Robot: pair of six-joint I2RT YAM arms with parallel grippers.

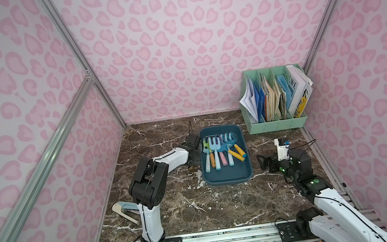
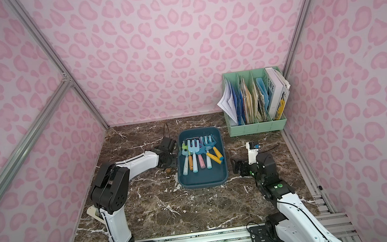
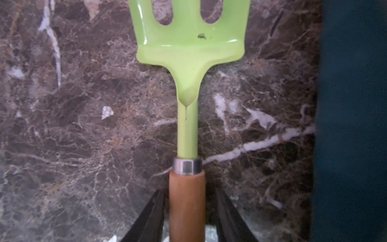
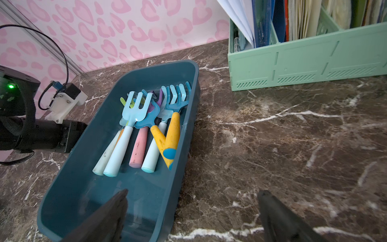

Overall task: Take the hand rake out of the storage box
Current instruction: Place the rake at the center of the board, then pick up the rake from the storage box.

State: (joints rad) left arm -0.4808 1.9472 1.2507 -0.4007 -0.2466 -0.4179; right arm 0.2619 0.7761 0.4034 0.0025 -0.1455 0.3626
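A: Hand rake [image 3: 187, 52], where is it?
B: Green head, brown wood handle. It's outside the storage box [image 3: 356, 125], looks flat on the desk [image 3: 83, 125], just beside the box's wall and lying along it. That's the left wrist view only. In both top views the arm hides it.
A: Held?
B: Left tool [image 3: 190, 190] straddles the handle, one finger each side, partly open. There's a sliver of gap on one side; the other side is too tight to call. I'd read it as no real grip, with the rake resting on the desk on its own.
A: So the task's done?
B: Nearly, I'd say. The take-out looks finished: rake clear of the rim and set down. What's left is to open fully and lift the tool off without dragging the handle.
A: What's in the box?
B: Other rakes [image 1: 216, 154] are bunched toward its far end, mostly blue heads, with white, pink and yellow handles. Two yellow ones are crossed. The near end is bare.
A: Right side?
B: Right tool [image 4: 192, 191] is spread wide with nothing in it. It is held well up, near the box's other long wall, facing the box. Idle, by my read.
A: Anything else?
B: Mint-green file rack [image 1: 278, 123] in the far corner, well apart, not involved.
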